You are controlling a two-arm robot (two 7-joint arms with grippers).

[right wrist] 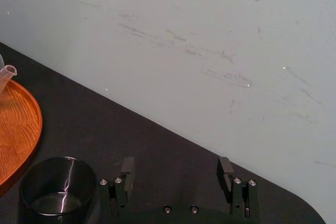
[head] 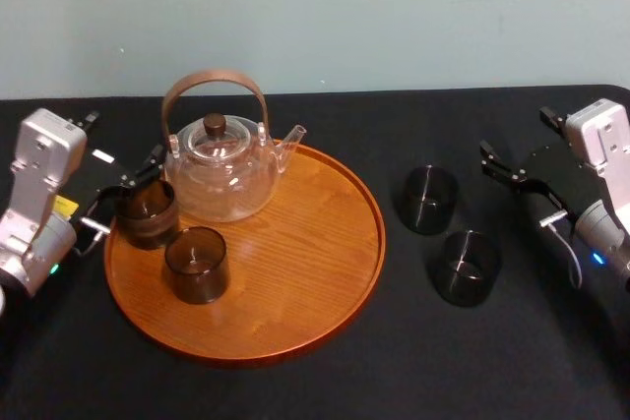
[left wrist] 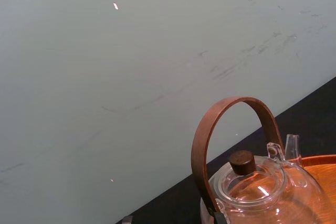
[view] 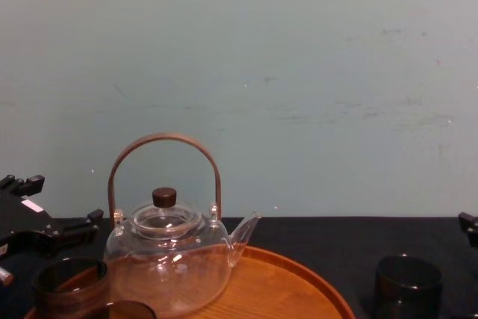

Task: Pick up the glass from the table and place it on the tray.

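A dark glass [head: 148,211] is sitting at the left edge of the tray [head: 295,272], beside the teapot [head: 224,169]. The left gripper [head: 127,191] is straddling it, spread wide. Right of centre on the table [head: 394,341], two more glasses [head: 426,199] are standing. The right gripper [head: 515,133] is hanging open and empty at far right.

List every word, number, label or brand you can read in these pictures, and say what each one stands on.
No text can be read anywhere.
Yellow sticker on the left arm: too small to read.
White sticker on the left gripper beside the tray: too small to read.
Teapot and tray: no markings visible.
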